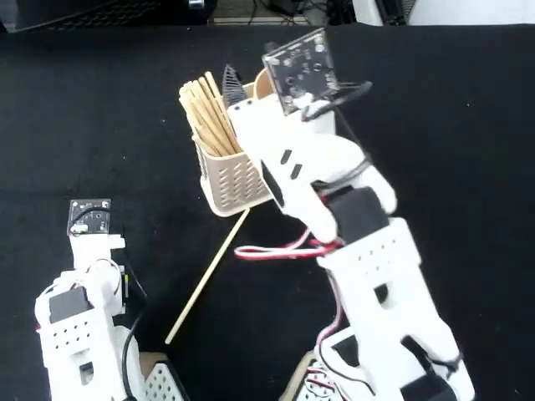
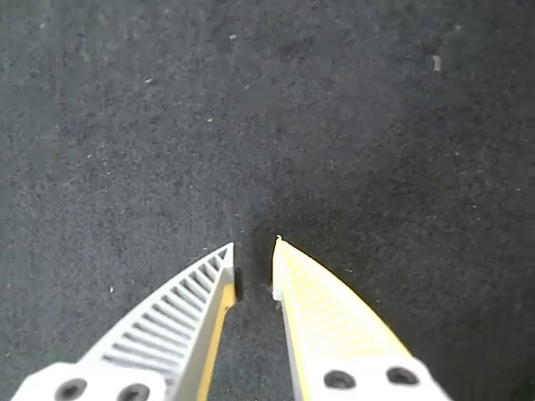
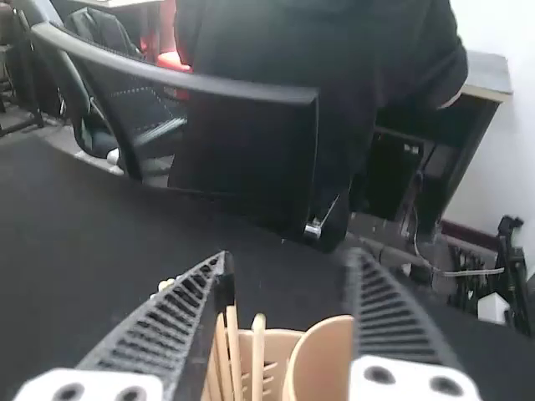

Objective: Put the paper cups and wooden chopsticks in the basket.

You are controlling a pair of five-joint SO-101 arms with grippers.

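At the far middle of the table (image 1: pixel 100 109) stands the basket (image 1: pixel 232 180), upright, with a bundle of wooden chopsticks (image 1: pixel 205 113) leaning out of it and a paper cup (image 3: pixel 322 359) tucked in beside them. By the look of it, these pieces are already delivered. One loose chopstick (image 1: pixel 207 276) lies flat on the cloth, running from the basket's foot toward the near edge, and it seems to be what remains.

The right gripper (image 3: pixel 290 259) hangs directly over the basket's mouth, fingers spread wide and pinching nothing, which suggests a release. Its arm stretches forward with the wrist nearly level.

The left gripper (image 2: pixel 255 244) points down at bare cloth, well apart from the basket. Its tips are nearly together with a slim gap, empty, and its arm is folded back.
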